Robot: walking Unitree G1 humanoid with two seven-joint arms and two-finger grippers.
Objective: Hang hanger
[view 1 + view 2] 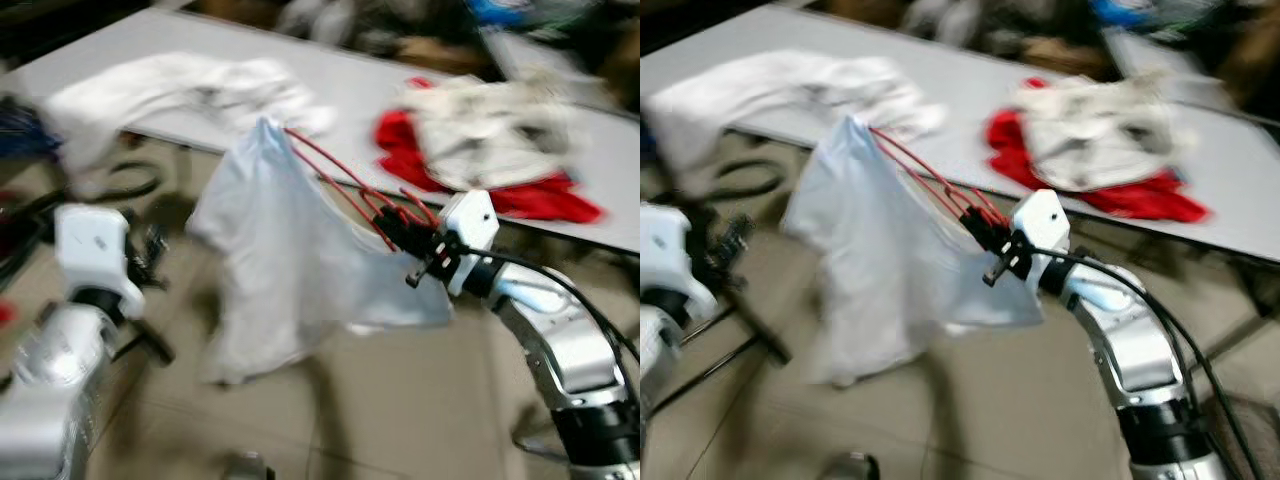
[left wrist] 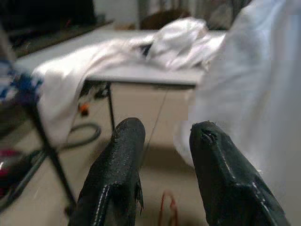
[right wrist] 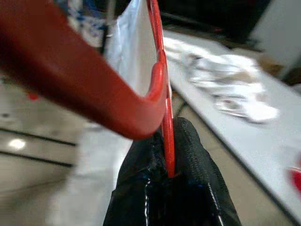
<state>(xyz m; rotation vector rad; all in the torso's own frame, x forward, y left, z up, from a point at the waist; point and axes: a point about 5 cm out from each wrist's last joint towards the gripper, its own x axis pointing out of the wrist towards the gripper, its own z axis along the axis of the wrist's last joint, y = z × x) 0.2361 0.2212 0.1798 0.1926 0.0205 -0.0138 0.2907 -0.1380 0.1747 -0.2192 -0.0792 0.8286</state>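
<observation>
A red wire hanger [image 1: 345, 185] carries a pale blue shirt [image 1: 275, 270] that droops over the floor in front of the table. My right gripper [image 1: 400, 232] is shut on the hanger's neck; in the right wrist view the red wire [image 3: 164, 136] is pinched between the black fingers [image 3: 193, 165]. My left gripper [image 2: 162, 160] hangs low at the left, open, with nothing between its fingers, and the shirt [image 2: 254, 94] is beside it.
A long grey table [image 1: 350, 95] runs across the back with a white garment [image 1: 180, 95] draped over its left end and a red and white heap [image 1: 480, 150] on the right. Black cables [image 1: 130, 185] lie on the tiled floor under it.
</observation>
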